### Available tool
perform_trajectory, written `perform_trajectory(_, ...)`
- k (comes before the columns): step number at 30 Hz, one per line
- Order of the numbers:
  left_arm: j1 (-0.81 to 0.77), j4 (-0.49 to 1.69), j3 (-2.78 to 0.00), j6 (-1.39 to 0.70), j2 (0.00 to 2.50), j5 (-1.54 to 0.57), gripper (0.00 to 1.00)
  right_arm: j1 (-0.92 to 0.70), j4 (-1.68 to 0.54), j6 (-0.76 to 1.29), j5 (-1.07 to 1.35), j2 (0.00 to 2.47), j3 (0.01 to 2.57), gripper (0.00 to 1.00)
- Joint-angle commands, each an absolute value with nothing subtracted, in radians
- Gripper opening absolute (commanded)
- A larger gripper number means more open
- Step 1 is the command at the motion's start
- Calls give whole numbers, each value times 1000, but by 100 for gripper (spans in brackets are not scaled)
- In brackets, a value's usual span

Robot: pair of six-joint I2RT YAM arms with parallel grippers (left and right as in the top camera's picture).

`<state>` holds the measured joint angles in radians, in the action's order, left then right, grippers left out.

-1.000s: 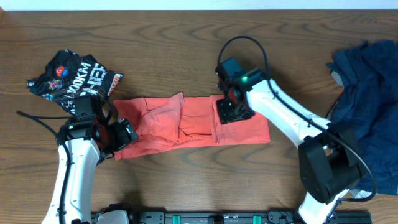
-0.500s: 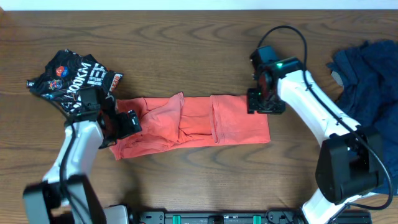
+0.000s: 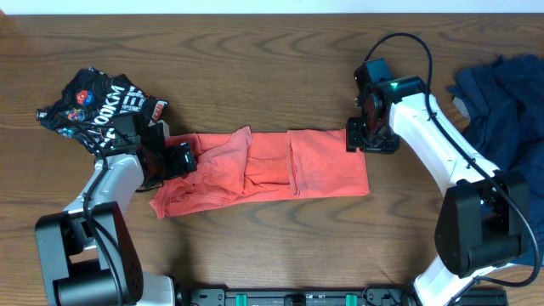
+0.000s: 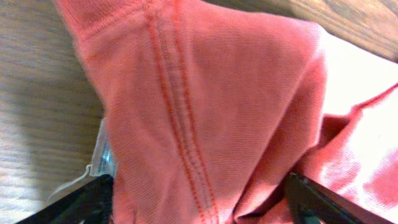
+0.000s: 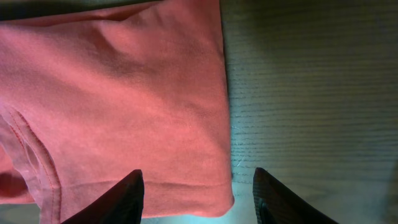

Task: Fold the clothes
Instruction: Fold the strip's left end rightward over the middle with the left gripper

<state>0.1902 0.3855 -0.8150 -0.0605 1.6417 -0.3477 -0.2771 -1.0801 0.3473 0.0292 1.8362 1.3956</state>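
Note:
The coral-red T-shirt lies folded into a long strip across the middle of the table. My left gripper is at its left end. In the left wrist view its fingers stand wide apart, with bunched red cloth and a stitched hem between them. My right gripper is open over the shirt's upper right corner. The right wrist view shows the shirt's edge between the spread fingers, with bare wood on the right.
A crumpled black printed shirt lies at the far left, just behind my left arm. A heap of dark navy garments lies at the right edge. A white label sticks out beside the red cloth.
My right gripper has moved from the shirt's middle fold rightward to its upper right corner. My left gripper has moved up and a little right onto the shirt's left end.

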Motion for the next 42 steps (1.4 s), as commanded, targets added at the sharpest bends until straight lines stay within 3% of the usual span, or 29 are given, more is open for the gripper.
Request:
perform_trajectory(1,190,418,-789,-53,1697,-434,77,-271,-1079,332,23,1818,1406,54)
perform_trajectory(3,191,421,-789,-52,1697,-434,59,-271,-1082,332,23,1818,1406,54)
perform_trajectory(6,191,419,-790,-52,1697,-434,45,-271,-1089,332,23,1818,1406,54)
perform_trajectory(8,191,416,-791,-52,1695,-434,29,-271,-1093,332,23,1818,1406,54)
perform_trajectory(11,196,417,-802,-53,1682,-429,12,-271,-1093,332,21,1818,1406,55)
perform_trajectory(13,205,427,-817,-55,1663,-406,6,-266,-1094,332,8,1818,1406,55)
perform_trajectory(19,243,562,-921,-86,1583,-196,6,-211,-1099,313,-13,1818,1406,55)
perform_trajectory(27,235,772,-1135,-87,1541,-183,6,-130,-1119,275,-11,1818,1406,56)
perform_trajectory(33,97,863,-1179,-88,1541,-305,6,-124,-1121,272,-12,1818,1406,57)
perform_trajectory(42,-187,749,-1179,-248,1541,-329,6,-125,-1137,260,-11,1818,1406,57)
